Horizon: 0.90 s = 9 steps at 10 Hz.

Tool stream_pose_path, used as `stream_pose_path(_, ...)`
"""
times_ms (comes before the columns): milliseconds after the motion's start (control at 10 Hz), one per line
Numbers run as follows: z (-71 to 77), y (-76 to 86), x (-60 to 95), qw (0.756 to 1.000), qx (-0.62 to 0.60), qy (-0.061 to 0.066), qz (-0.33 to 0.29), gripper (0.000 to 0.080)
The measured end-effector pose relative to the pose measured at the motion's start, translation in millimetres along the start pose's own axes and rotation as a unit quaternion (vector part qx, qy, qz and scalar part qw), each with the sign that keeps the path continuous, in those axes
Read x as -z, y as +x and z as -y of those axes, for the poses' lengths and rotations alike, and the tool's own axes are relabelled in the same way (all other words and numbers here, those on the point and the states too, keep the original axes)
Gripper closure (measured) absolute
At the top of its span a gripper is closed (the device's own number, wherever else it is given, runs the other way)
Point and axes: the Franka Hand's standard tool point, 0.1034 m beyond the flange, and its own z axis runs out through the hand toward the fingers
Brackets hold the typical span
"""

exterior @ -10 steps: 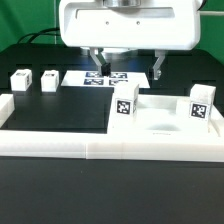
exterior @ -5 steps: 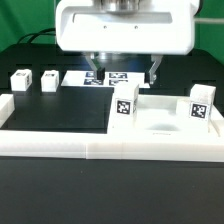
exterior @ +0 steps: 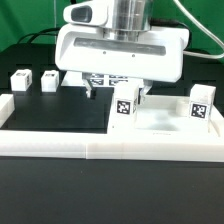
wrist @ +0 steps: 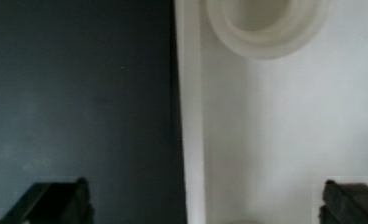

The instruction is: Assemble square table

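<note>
A black table top (exterior: 60, 112) is seen beneath the pincer (exterior: 114, 95), bare on one side. A long low white border wall (exterior: 90, 147) is set in front. A large white thick square plastic slab (exterior: 160, 126) is laid below the pincer, its straight edge running between two dark fingers (wrist: 56, 203), spread wide with nothing held. One short white tagged leg (exterior: 124, 103) is stood just beside the pincer, a second leg (exterior: 200, 104) farther off; two loose legs (exterior: 20, 80) well apart.

No readable text or numbers anywhere
</note>
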Motion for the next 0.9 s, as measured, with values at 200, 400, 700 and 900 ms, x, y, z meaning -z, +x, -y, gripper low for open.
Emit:
stream_pose_path(200,-3.7,0.9,-8.6,1.000,-0.020,0.005,0.004,0.0150)
stream_pose_path(400,-11.2,2.2,-10.1,0.999,-0.039,0.024,0.007,0.0150)
stream_pose_path(700,-17.7,0.3,-0.3,0.998,-0.037,0.044,0.021,0.0150)
stream_pose_path(900,-21.9,-1.9,-1.1,0.998,-0.029,0.047,0.029,0.0150)
